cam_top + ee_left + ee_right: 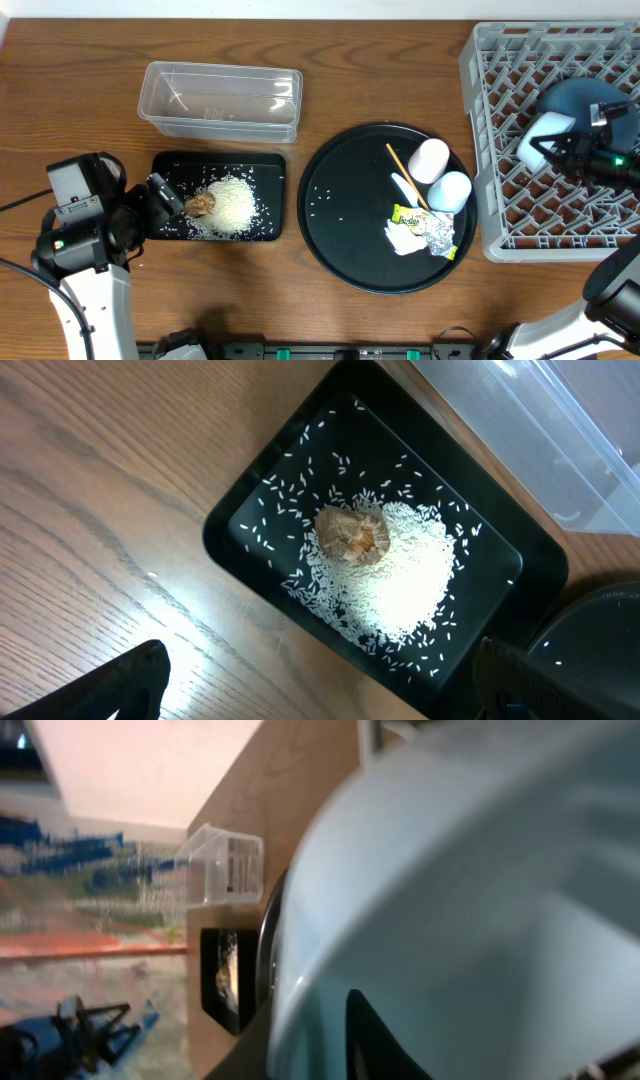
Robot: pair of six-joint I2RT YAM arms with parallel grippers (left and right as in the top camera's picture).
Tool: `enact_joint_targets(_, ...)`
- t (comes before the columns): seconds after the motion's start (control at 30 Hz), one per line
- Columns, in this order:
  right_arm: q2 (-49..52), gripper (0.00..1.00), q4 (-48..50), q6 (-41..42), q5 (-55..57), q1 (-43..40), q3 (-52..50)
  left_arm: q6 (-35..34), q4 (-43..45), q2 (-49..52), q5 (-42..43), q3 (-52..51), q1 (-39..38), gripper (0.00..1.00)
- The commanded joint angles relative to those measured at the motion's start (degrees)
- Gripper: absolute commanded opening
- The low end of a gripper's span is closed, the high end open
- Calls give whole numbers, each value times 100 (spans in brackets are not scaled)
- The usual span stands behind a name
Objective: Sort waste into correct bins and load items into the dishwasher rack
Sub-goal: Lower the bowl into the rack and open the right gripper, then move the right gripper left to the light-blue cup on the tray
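Now loading: pale-blue bowl point(535, 140) against right claw point(560, 150), dishwasher rack point(482, 180) below; gripped or loosed, unclear. Left claw point(167, 197) wide open, empty, rice point(236, 205) beneath. Next: clean release, lift away.

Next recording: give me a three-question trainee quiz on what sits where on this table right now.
1. True or false: the clear tub holds the rice.
2. How many cups stand on the round black tray?
3. Where is the pale-blue bowl? A: round black tray. B: dishwasher rack. C: clear tub.
Key: 1 false, the rice lies in the black rectangular tray. 2 two, the white cup and the light-blue cup. 3 B.
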Motion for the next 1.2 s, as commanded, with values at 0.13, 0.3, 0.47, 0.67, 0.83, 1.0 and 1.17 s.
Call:
enact_joint_targets(0.13,-942,17,-109,1836,2260,-146,-2,116,-15,-4,-15,116,31,98)
enact_joint_targets(0.3,-2020,19,-363,2747,4096,-146,-2,116,-15,-4,-15,116,31,98)
enact_joint_targets(0.47,-3029,74,-507,3008,4398,-146,-2,116,-15,-4,-15,116,31,98)
enact_joint_targets(0.67,-3960,82,-682,2476,2938,-138,-2,116,-13,-4,-15,116,31,98)
enact_joint_targets(0.83,-4498,82,-955,1978,2328,273,-4,116,-15,-4,-15,116,31,98)
enact_joint_targets(1.0,-4701,81,-1259,1937,3287,1235,-13,116,-15,-4,-15,116,31,98)
enact_joint_targets(1.17,-4562,81,-1329,2006,4107,2223,-85,116,-13,-4,-15,116,31,98)
